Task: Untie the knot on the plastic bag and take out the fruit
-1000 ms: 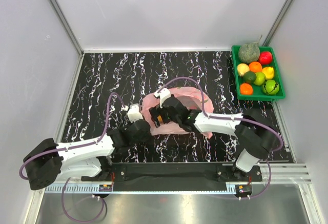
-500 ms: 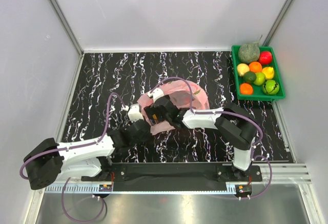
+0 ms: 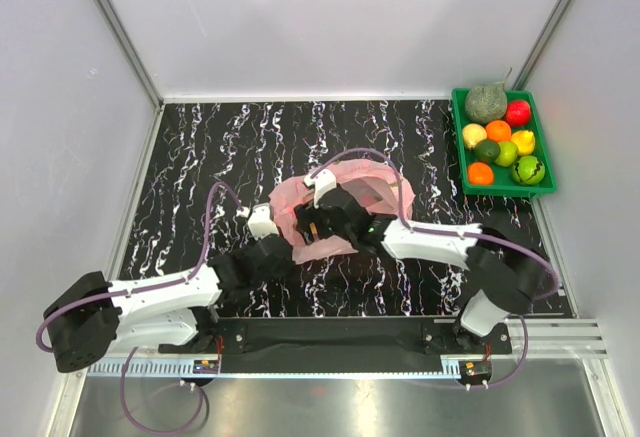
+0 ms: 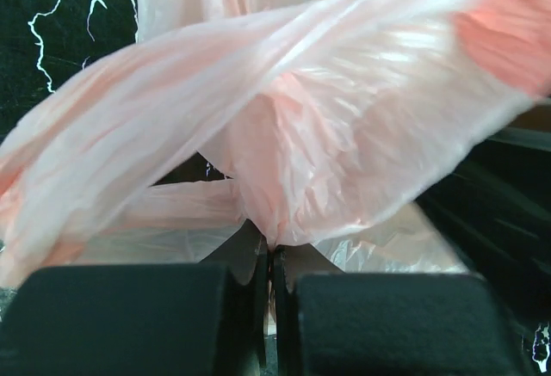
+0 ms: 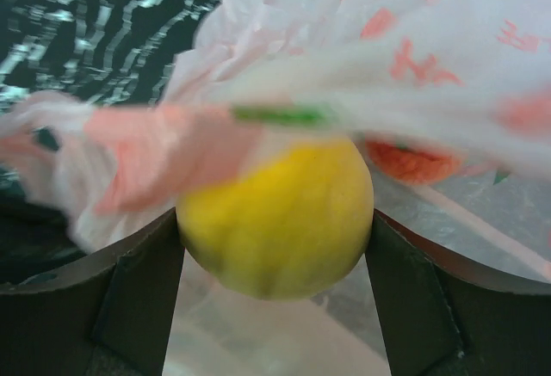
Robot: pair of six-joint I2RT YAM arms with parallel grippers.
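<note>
The pink plastic bag (image 3: 372,195) lies crumpled mid-table. My left gripper (image 3: 290,248) is at its near-left edge, shut on a bunch of the pink film (image 4: 284,152); its jaws (image 4: 271,255) meet with plastic pinched between them. My right gripper (image 3: 308,229) reaches into the bag from the right and is shut on a yellow fruit (image 5: 277,208), which fills the gap between its fingers (image 5: 146,290). An orange fruit (image 5: 411,163) lies behind it under the film. The bag (image 5: 413,58) drapes over the yellow fruit. I cannot make out the knot in any view.
A green tray (image 3: 545,186) at the back right holds several small fruits, a grey-green melon (image 3: 486,103) and a red fruit (image 3: 518,112). White walls close the table on three sides. Purple cables loop over both arms.
The right arm swung left half a second ago and has come back right; the bag shifted with it. The left gripper has kept its grip on the bag's edge.
</note>
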